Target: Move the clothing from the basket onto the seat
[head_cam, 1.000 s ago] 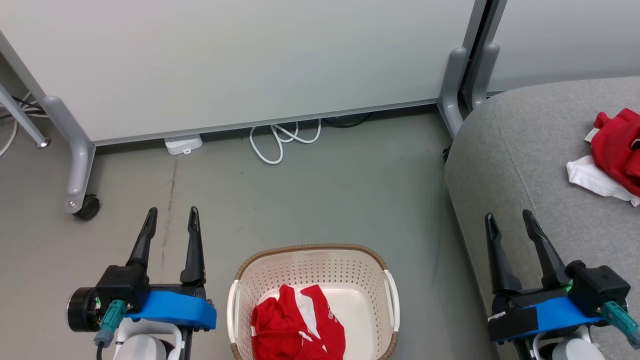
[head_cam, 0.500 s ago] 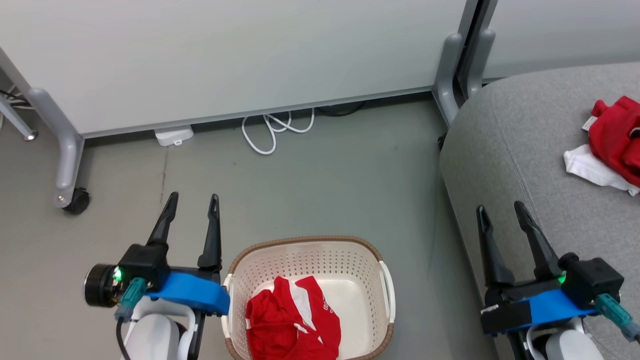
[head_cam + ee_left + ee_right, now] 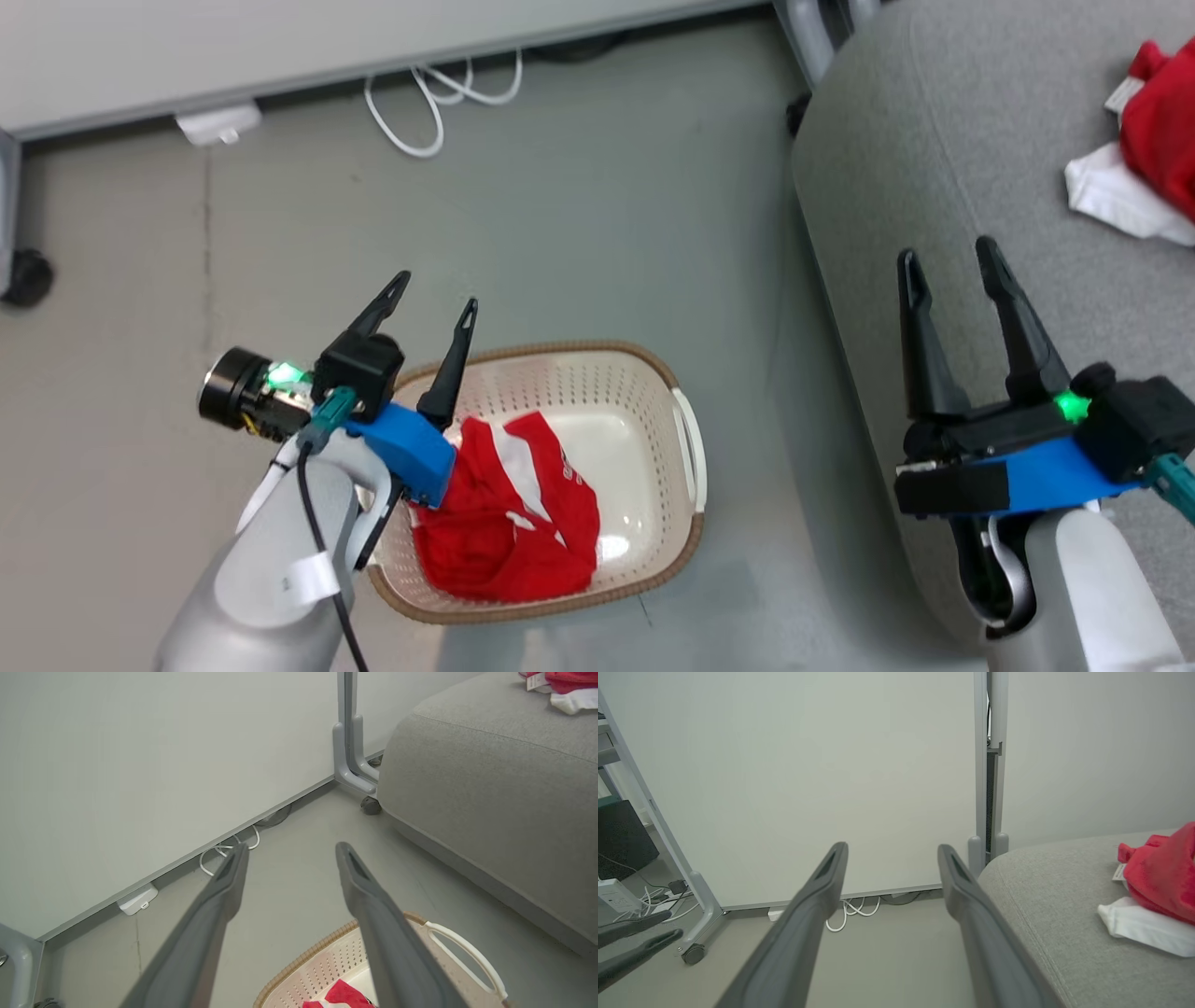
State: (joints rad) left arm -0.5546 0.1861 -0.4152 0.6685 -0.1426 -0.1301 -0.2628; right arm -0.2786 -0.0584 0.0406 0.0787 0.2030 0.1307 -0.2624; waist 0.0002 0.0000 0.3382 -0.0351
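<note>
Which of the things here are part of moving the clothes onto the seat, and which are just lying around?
For the job:
bright red garment with white stripes
oval cream perforated plastic basket holding it
large grey fabric seat cushion
red and white clothing already on it
open left pincer

Lying about:
looped white cable
small white plastic box
black castor wheel

You have a grey floor carrying the cream basket, with the grey seat standing apart on its right. A looped white cable and a small white box lie along the wall.
</note>
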